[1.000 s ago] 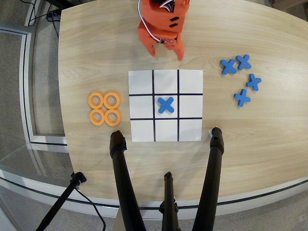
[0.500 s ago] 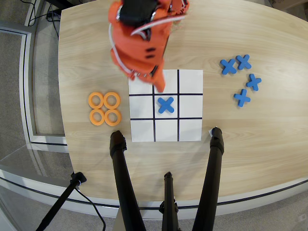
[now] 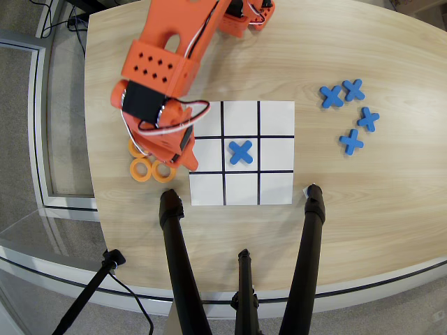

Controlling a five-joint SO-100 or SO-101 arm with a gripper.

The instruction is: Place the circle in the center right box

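Note:
Three orange rings lie on the table left of the grid: one [image 3: 142,169], one [image 3: 165,172] partly under the arm, and one [image 3: 133,148] mostly hidden by it. The orange arm reaches down over them; my gripper [image 3: 183,162] points at the grid's left edge, just above and right of the rings. The wrist body hides the jaws, so I cannot tell whether they are open or hold a ring. The white 3x3 grid sheet [image 3: 276,118] has a blue X [image 3: 241,151] in its centre cell. The centre right cell [image 3: 276,153] is bare.
Several blue X pieces [image 3: 351,142] lie on the wooden table right of the grid. Black tripod legs [image 3: 174,258] [image 3: 311,237] rise from the near edge just below the sheet. The arm's base [image 3: 241,17] is at the far edge.

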